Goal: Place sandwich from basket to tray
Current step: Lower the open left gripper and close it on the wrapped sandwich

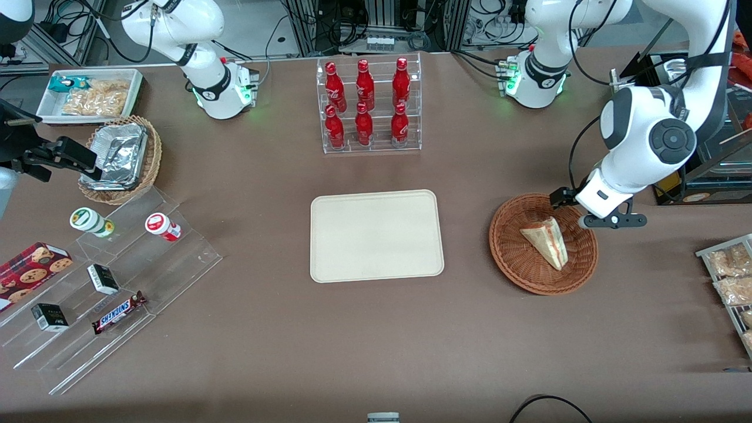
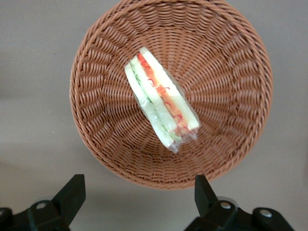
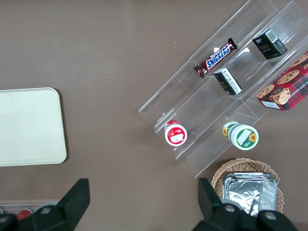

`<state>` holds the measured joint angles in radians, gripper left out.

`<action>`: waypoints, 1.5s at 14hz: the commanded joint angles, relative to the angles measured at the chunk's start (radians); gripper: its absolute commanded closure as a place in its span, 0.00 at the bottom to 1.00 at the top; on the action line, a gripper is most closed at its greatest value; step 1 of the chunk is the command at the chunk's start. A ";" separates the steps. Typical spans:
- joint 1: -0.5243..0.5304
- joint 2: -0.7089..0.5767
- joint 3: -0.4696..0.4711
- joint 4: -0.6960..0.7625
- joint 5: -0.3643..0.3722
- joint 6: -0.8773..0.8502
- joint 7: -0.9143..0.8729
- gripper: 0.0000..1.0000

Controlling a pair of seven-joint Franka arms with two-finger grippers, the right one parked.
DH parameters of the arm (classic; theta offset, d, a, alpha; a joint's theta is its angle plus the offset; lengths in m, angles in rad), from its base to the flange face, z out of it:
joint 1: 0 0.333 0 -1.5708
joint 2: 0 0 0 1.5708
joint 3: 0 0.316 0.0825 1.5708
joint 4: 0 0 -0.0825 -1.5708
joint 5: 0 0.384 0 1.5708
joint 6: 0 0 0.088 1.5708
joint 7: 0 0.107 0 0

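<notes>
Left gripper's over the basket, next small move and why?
Probably over toward the sandwich and down. The gripper is open and empty, hovering above the reddish-brown basket, fingers well clear of the wedge. The sandwich lies in the basket; the tray holds nothing yet. It may need centering first.

sandwich (image 1: 546, 239) in basket (image 1: 512, 258), pincer (image 1: 578, 207) above

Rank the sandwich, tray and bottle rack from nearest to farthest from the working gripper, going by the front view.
The gripper hangs open above the basket's rim.
1. Sandwich: in the basket, nearest the gripper.
2. Tray: mid-table, toward the parked arm.
3. Bottle rack: farther from the camera than the tray.
</notes>
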<state>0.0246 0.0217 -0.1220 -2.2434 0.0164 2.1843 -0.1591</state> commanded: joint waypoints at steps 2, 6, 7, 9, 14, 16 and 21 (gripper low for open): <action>0.002 0.024 -0.010 -0.025 0.004 0.095 -0.274 0.00; -0.021 0.079 -0.014 -0.030 0.004 0.207 -0.643 0.00; -0.023 0.092 -0.014 -0.030 0.004 0.218 -0.698 0.00; -0.025 0.109 -0.014 -0.028 0.004 0.232 -0.744 0.00; -0.026 0.184 -0.014 -0.030 0.002 0.314 -0.746 0.00; -0.026 0.205 -0.014 -0.028 0.002 0.328 -0.746 0.00; -0.037 0.228 -0.016 -0.024 0.002 0.318 -0.744 0.38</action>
<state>0.0036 0.2514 -0.1375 -2.2716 0.0165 2.4980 -0.8832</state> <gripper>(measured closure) 0.066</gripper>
